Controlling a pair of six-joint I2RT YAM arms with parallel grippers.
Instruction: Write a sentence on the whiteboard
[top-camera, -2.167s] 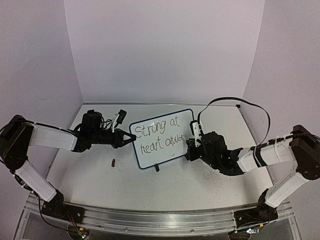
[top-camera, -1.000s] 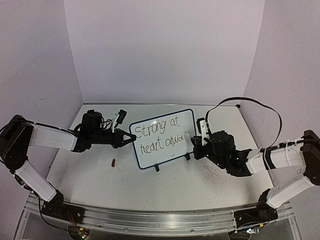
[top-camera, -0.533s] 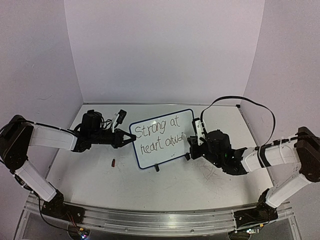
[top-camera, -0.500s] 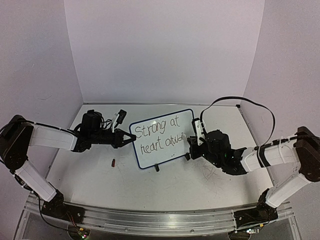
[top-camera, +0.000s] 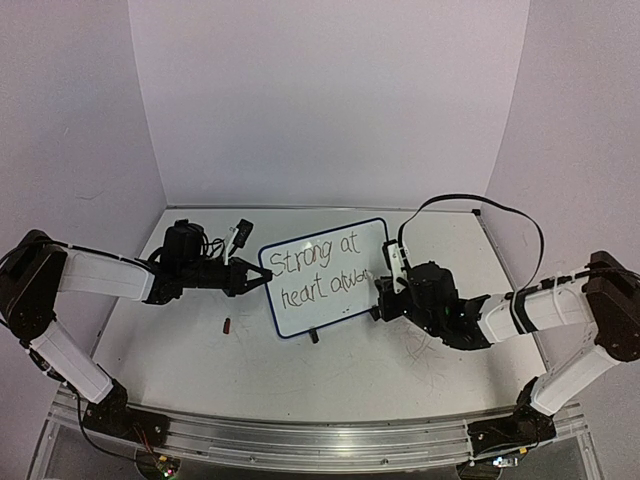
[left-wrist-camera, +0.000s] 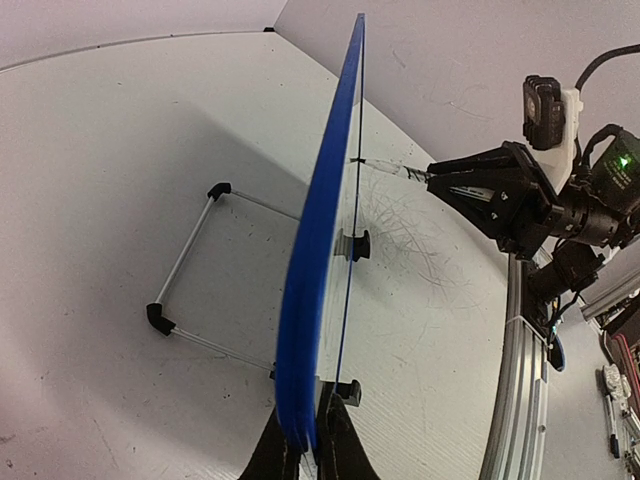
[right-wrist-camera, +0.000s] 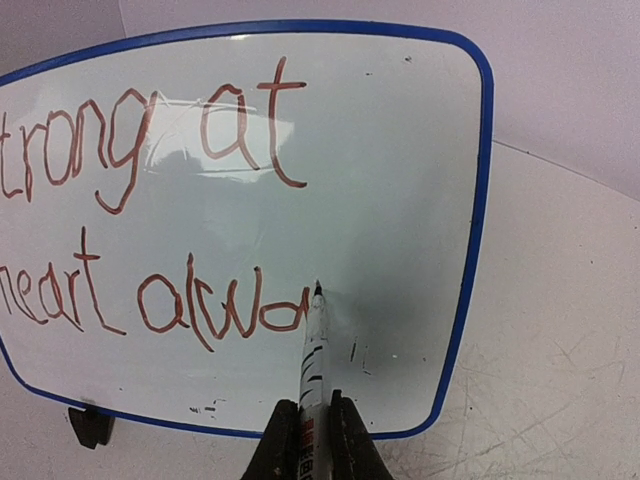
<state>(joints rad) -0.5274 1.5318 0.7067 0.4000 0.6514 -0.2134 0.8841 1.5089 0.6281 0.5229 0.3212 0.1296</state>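
The whiteboard (top-camera: 325, 275), white with a dark-blue rim, stands tilted on black clip feet at the table's middle. The sentence (top-camera: 318, 268) on it reads "Strong at" over "heart alwa"; in the right wrist view (right-wrist-camera: 150, 230) the letters look reddish-brown. My left gripper (top-camera: 264, 274) is shut on the whiteboard's left edge, seen edge-on in the left wrist view (left-wrist-camera: 305, 440). My right gripper (top-camera: 383, 290) is shut on a white marker (right-wrist-camera: 313, 350), whose tip touches the board just right of the last "a".
A small dark marker cap (top-camera: 227, 324) lies on the table left of the board. A wire stand (left-wrist-camera: 190, 265) with black ends lies behind the board. The tabletop (top-camera: 330, 370) is scuffed. Walls close in on three sides.
The word "alwa" has gained strokes over the earlier frames. My right gripper has shifted back and forth by the board's right part with the marker. The left arm has not moved.
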